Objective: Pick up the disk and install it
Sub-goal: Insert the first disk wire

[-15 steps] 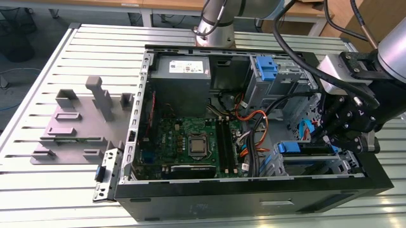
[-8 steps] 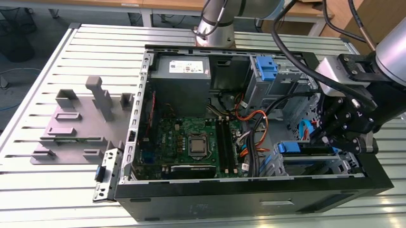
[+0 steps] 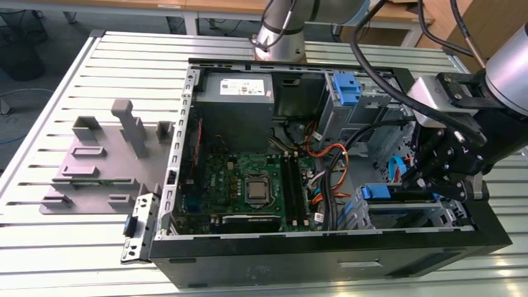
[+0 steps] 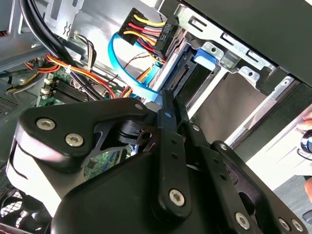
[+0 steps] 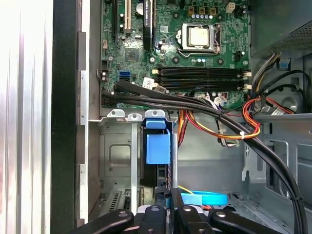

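Blue-railed flat silver disk (image 5: 158,168) sits edge-on in grey metal drive cage (image 5: 117,156) of open black computer case (image 3: 330,263), just ahead of black gripper (image 5: 170,214). Jaws nearly closed, cannot tell if gripping. Likely dense, rigid, shock-sensitive; hold by edges.

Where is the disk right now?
The disk sits in the drive cage at the computer case's front corner, on the exterior view's right, with the end effector right at it and the green motherboard beside it.
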`<state>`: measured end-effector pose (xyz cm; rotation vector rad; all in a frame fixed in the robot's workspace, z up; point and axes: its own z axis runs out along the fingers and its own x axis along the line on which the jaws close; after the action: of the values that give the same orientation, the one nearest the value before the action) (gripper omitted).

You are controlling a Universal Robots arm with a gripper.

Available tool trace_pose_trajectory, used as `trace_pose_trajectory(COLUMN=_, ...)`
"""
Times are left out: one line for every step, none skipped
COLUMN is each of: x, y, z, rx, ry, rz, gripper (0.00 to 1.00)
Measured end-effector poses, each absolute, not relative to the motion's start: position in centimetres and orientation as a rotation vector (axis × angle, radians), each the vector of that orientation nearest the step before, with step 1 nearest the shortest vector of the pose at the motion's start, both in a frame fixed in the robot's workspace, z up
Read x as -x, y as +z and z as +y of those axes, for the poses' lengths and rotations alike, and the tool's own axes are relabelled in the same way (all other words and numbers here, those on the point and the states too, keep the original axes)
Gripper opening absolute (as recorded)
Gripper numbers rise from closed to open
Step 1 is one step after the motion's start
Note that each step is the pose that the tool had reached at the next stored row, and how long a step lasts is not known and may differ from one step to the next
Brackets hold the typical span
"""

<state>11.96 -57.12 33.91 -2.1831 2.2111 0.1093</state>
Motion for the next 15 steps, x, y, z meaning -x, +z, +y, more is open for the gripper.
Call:
trace_pose_trajectory(x=-11.96, y=33.89, z=-57.11, rx=2.183, ry=0.109, rz=2.211, gripper=0.16)
trace_pose_trajectory(x=-11.96, y=33.87, z=-57.12, rx=2.183, ry=0.109, rz=2.211, gripper=0.16)
trace_pose_trajectory(x=-11.96, y=33.83, z=-57.11, rx=2.183, ry=0.109, rz=2.211, gripper=0.16)
trace_pose_trajectory(x=-11.95, y=33.80, z=-57.11, rx=2.183, ry=0.109, rz=2.211, gripper=0.16)
trace_pose_trajectory(x=-11.95, y=33.78, z=-57.11, rx=2.183, ry=0.109, rz=2.211, gripper=0.16)
trace_pose_trajectory(x=-11.95, y=33.77, z=-57.12, rx=2.183, ry=0.109, rz=2.211, gripper=0.16)
trace_pose_trajectory(x=-11.95, y=33.75, z=-57.12, rx=2.183, ry=0.109, rz=2.211, gripper=0.16)
trace_pose_trajectory(x=-11.96, y=33.74, z=-57.12, rx=2.183, ry=0.109, rz=2.211, gripper=0.16)
trace_pose_trajectory(x=-11.97, y=33.73, z=-57.12, rx=2.183, ry=0.109, rz=2.211, gripper=0.16)
trace_pose_trajectory(x=-11.99, y=33.72, z=-57.12, rx=2.183, ry=0.109, rz=2.211, gripper=0.16)
trace_pose_trajectory(x=-12.00, y=33.72, z=-57.12, rx=2.183, ry=0.109, rz=2.211, gripper=0.16)
trace_pose_trajectory(x=-12.02, y=33.71, z=-57.11, rx=2.183, ry=0.109, rz=2.211, gripper=0.16)
trace_pose_trajectory(x=-12.02, y=33.71, z=-57.11, rx=2.183, ry=0.109, rz=2.211, gripper=0.16)
trace_pose_trajectory(x=-12.02, y=33.71, z=-57.12, rx=2.183, ry=0.109, rz=2.211, gripper=0.16)
trace_pose_trajectory(x=-12.02, y=33.67, z=-57.12, rx=2.183, ry=0.109, rz=2.211, gripper=0.16)
